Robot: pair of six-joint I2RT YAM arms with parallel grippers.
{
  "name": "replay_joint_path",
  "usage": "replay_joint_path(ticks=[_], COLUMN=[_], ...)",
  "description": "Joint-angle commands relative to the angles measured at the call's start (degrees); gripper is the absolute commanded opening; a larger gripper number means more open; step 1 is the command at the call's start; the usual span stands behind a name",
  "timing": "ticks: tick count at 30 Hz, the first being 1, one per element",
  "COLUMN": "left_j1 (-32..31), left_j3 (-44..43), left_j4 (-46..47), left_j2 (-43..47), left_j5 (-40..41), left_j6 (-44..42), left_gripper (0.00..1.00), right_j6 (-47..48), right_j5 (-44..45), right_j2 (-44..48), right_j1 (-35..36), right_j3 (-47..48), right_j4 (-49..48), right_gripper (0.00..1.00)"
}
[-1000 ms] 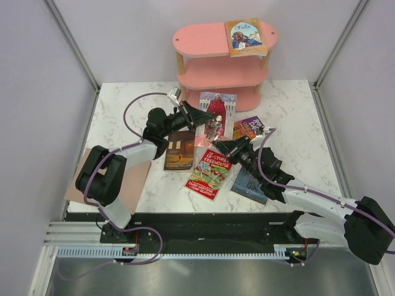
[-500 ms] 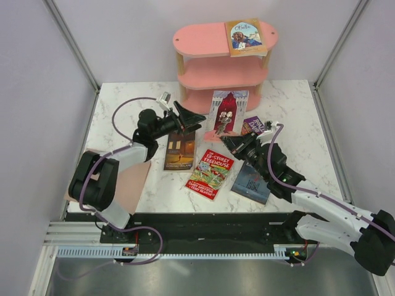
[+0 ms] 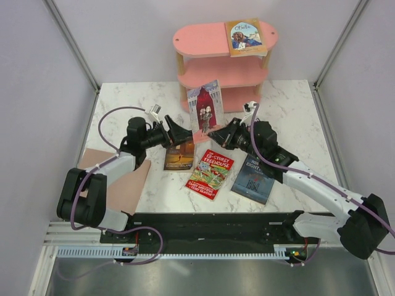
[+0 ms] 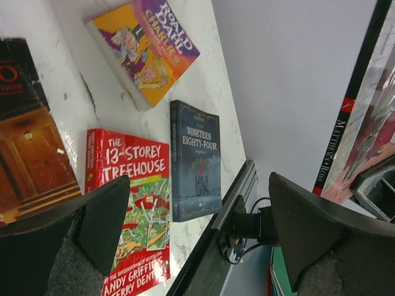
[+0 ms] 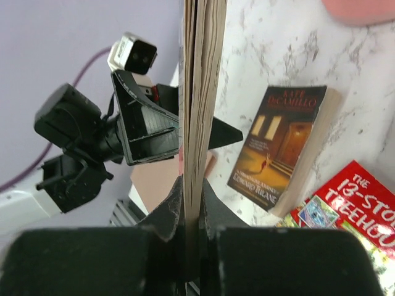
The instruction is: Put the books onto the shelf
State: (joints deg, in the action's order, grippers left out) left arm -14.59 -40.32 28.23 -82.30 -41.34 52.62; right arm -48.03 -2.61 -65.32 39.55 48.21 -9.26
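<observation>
My right gripper (image 3: 213,131) is shut on the lower edge of a grey-pink book (image 3: 203,105), holding it upright in front of the pink shelf (image 3: 203,42). From the right wrist, the book's page edge (image 5: 200,86) rises between the shut jaws (image 5: 191,203). My left gripper (image 3: 177,134) stands open and empty just left of that book, apart from it. A tan-blue book (image 3: 245,37) lies on the shelf's top board. On the table lie a dark brown book (image 3: 179,155), the red Treehouse (image 3: 210,173), dark blue Nineteen Eighty-Four (image 3: 252,179) and the Roald Dahl book (image 4: 145,46).
A plain tan-pink sheet (image 3: 133,176) lies at the table's left front, under my left arm. Pale walls enclose the marble table (image 3: 296,111) on three sides. My right forearm (image 3: 308,179) stretches across the right half of the table.
My left gripper opened, let go of the grey-pink book and drew back to the left. My right gripper lifted that book upright and carried it a little toward the shelf.
</observation>
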Motion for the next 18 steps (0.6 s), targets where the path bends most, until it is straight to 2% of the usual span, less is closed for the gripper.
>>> replay_joint_path(ticks=[1,10,13,18], left_j1=[0.09,0.09,0.09,0.09], left_j3=[1.64,6.74,9.37,10.08], left_j4=[-2.91,-2.48,-0.20,0.95], left_j2=[1.62,0.74,-0.14,-1.80], left_j5=[-3.30,-3.57,-4.80,-6.99], left_j6=[-6.04,-7.62,-7.62,-7.88], left_gripper=[1.00,1.00,1.00,1.00], right_j6=[5.13,6.72,7.69,5.23], right_j5=[-10.38,-12.24,-13.47,-19.52], right_j2=[-2.88,-4.72,-6.48,-11.31], right_j1=[-2.02,-5.88,-7.99,-16.24], right_j3=[6.28,13.13,19.01,28.15], right_j4=[0.03,2.57,4.85,8.19], right_gripper=[0.00,0.00,0.00,0.00])
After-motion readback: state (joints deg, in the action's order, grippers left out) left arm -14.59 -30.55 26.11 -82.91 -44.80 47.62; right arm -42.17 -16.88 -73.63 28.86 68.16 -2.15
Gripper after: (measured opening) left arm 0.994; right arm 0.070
